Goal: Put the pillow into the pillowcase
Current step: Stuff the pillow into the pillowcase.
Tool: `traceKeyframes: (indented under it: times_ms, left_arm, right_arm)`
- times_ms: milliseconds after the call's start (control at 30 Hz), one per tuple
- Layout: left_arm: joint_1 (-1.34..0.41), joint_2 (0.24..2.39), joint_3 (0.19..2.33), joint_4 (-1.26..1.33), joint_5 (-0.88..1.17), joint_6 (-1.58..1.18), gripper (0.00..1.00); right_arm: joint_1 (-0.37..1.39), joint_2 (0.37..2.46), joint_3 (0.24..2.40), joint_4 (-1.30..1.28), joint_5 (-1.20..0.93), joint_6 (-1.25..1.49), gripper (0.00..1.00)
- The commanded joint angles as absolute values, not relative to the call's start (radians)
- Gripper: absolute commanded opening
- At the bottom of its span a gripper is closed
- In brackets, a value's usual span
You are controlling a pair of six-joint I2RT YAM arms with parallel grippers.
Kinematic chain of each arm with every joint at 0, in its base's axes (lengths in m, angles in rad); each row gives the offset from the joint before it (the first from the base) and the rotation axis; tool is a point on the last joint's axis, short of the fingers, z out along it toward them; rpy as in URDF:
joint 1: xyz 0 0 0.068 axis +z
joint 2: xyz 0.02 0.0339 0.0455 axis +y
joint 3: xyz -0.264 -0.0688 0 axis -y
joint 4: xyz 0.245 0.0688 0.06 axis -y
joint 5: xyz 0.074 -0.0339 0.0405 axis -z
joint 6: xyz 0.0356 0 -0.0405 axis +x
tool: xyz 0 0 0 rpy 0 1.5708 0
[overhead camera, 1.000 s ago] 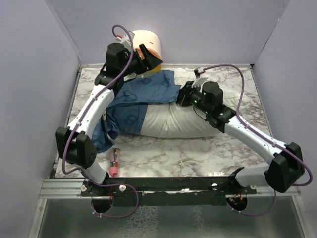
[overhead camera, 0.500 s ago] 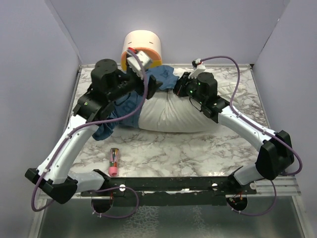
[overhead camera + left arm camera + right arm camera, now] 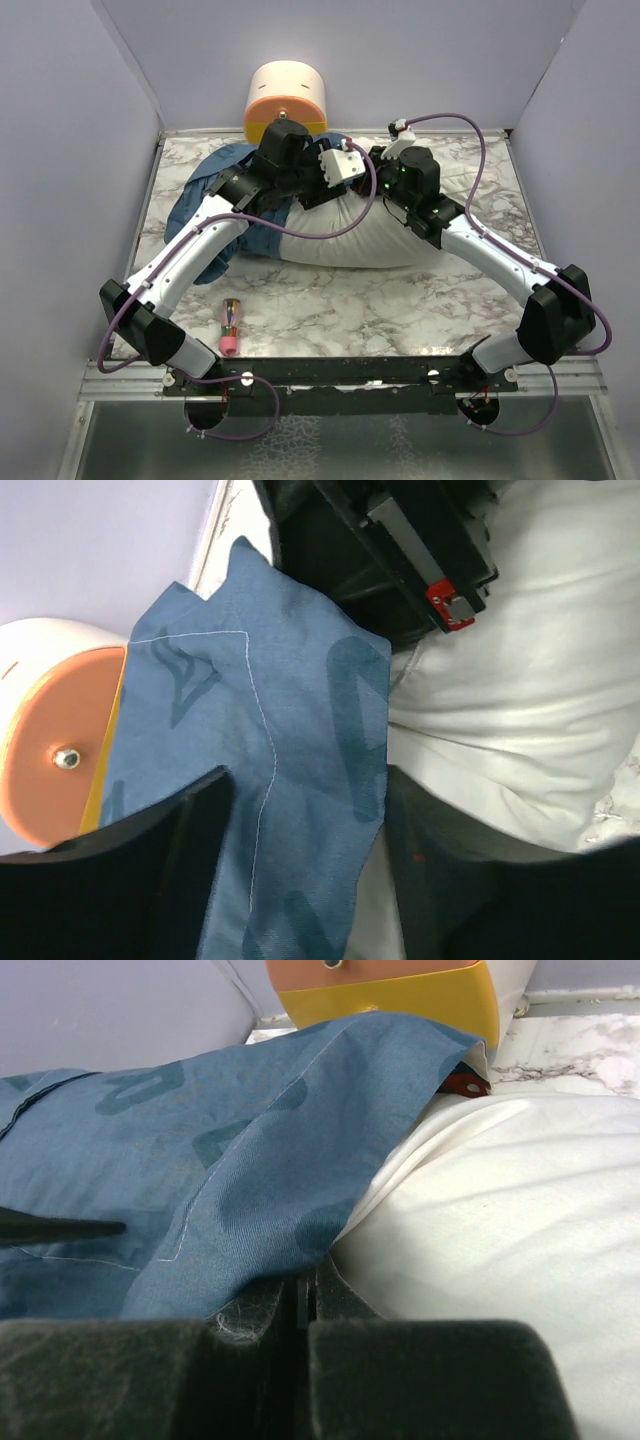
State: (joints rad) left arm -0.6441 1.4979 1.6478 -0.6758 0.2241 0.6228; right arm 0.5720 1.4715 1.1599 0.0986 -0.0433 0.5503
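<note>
Blue pillowcase (image 3: 270, 740) cloth lies between the spread, released fingers of the left end effector (image 3: 305, 800). It is draped over one end of the white pillow (image 3: 520, 680), which shows beside that end effector's far finger. The right end effector (image 3: 300, 1295) is clenched, with the pillowcase hem pinched at its tips and the pillow bulging to the right of them on the marble tabletop (image 3: 400, 300). Beyond both stands a cream-and-orange cylinder (image 3: 287, 95).

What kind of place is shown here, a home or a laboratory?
Most likely a laboratory test booth: plain lilac walls enclose a marble-patterned table, and two robot arms are bolted to a metal rail.
</note>
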Motion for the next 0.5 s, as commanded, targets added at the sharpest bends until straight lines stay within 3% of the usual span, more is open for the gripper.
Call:
traceKeyframes:
  times_ms: [0,100,133,300,467]
  left_arm:
    - [-0.65,1.497,1.664,-0.599,0.094,0.634,0.49]
    - [-0.65,1.531,1.733,-0.567,0.048,0.546,0.06]
    - [-0.65,1.536,1.755,-0.551,0.053,0.504,0.02]
    - [-0.65,1.502,1.779,-0.314,0.313,0.189,0.0]
    - [-0.661,1.519,1.728,0.222,0.633,-0.423,0.0]
  right_arm:
    - [0.56,1.472,1.148,0.057,-0.027,0.546,0.01]
    - [0.56,1.46,1.138,0.074,-0.044,0.545,0.01]
    - [0.56,1.455,1.132,0.086,-0.05,0.545,0.01]
    - [0.56,1.4,1.115,0.175,-0.093,0.546,0.01]
    - [0.56,1.329,1.203,0.276,-0.12,0.579,0.01]
